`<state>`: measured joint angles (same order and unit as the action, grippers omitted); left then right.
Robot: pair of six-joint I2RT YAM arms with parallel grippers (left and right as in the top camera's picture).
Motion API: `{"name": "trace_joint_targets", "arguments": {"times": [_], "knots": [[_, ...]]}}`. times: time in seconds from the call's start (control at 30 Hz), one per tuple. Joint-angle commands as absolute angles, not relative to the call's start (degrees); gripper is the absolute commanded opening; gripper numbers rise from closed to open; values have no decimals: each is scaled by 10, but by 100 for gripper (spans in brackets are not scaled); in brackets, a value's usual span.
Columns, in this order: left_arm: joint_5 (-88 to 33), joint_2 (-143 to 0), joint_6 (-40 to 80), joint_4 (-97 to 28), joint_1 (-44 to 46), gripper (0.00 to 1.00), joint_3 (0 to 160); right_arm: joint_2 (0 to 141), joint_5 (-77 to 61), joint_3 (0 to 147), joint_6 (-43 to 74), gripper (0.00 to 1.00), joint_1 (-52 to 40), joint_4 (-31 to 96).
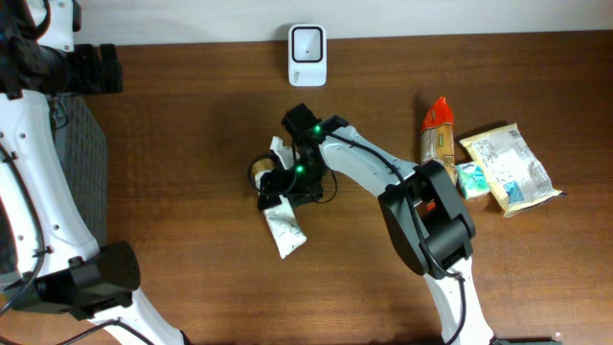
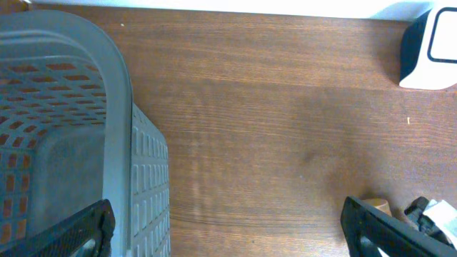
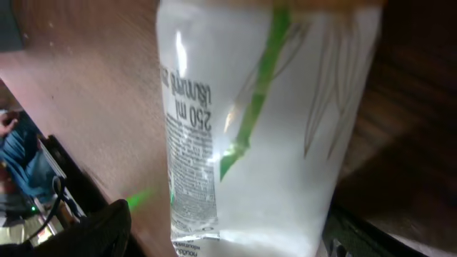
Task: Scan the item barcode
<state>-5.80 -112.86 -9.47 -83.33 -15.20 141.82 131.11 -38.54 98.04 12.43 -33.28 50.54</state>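
Overhead: wood-grain table (image 1: 192, 240); right gripper (image 1: 284, 184) is set over the upper end of a white, soft, oblong squeeze tube (image 1: 285, 230) lying flat mid-table, below the rounded white scanner (image 1: 306, 54); the tube top is partly hidden by the arm.

Left wrist: left gripper (image 2: 228, 232) is spread wide, nothing between; only its dark fingertips are seen; a grey perforated plastic basket (image 2: 118, 86) is cut off at left.

Right wrist: glossy tube with a green stem print fills the middle of the frame; jaws stand wide astride it, one finger clear; contact by the other cannot be judged.
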Motion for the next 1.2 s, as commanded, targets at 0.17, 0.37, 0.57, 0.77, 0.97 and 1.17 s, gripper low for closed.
{"name": "trace_joint_targets", "arguments": {"times": [0.17,0.37,0.57,0.77,0.97,1.17], "knots": [[-62,-1127,-104,-832,-156,99,1421,1355,-244,966,205,36,-359,501],[-62,-1127,-104,-832,-156,99,1421,1345,-307,987,158,4,-351,509],[-62,-1127,-104,-832,-156,99,1421,1244,-521,1058,24,4,-295,555],[-62,-1127,-104,-832,-156,99,1421,1127,-665,1104,0,4,-200,543],[-62,-1127,-104,-832,-156,99,1421,1078,-705,1125,4,4,-144,542],[-62,-1127,-104,-832,-156,99,1421,1076,-481,1147,72,4,-164,542]]}}
